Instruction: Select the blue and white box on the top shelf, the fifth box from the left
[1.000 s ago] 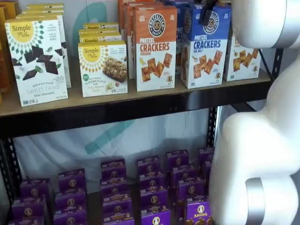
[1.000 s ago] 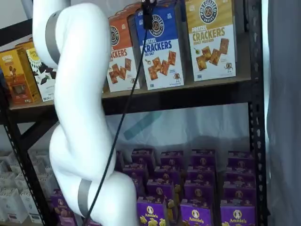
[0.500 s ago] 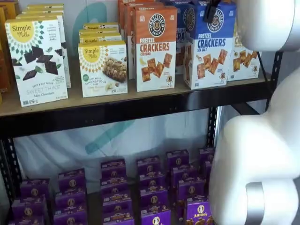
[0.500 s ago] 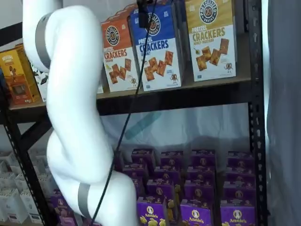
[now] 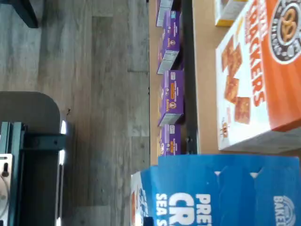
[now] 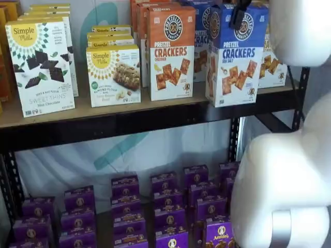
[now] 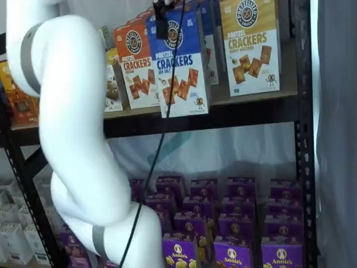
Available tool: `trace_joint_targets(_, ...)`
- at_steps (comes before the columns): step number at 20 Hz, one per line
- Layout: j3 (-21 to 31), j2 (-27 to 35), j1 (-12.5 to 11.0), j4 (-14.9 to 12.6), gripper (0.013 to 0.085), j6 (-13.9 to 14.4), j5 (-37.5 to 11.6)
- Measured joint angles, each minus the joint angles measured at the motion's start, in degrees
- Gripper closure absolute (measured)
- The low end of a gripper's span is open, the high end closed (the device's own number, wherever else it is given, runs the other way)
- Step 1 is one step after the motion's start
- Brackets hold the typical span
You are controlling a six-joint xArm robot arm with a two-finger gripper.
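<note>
The blue and white box [image 6: 235, 57] hangs forward of the top shelf [image 6: 103, 109], its base out past the black front rail in both shelf views [image 7: 179, 67]. My gripper [image 6: 240, 14] comes down from above with its black fingers closed on the box's top edge [image 7: 162, 23], a cable trailing beside it. In the wrist view the box's blue top flap [image 5: 225, 193] lies close under the camera, printed "SEA SALT". More blue boxes stand behind it on the shelf.
An orange-topped cheddar box [image 6: 172, 51] stands just left of the held box, a yellow-topped crackers box [image 7: 251, 47] to its right. Simple Mills boxes [image 6: 41, 67] fill the shelf's left. Purple boxes [image 6: 170, 206] crowd the lower shelf. My white arm [image 7: 72, 139] stands before the rack.
The blue and white box has come forward and down off the shelf with my gripper, from standing in its row to hanging past the front rail. The arm swung with it.
</note>
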Motion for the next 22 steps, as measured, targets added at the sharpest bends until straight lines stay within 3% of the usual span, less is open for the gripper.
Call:
trace_joint_targets(7,8.62,-7.15,-1.27,-0.05,0.0410,-1.55,-0.89)
trace_joint_targets(22,18.25,-14.39,-2.44,-0.69,0.0410,-3.50,-1.91)
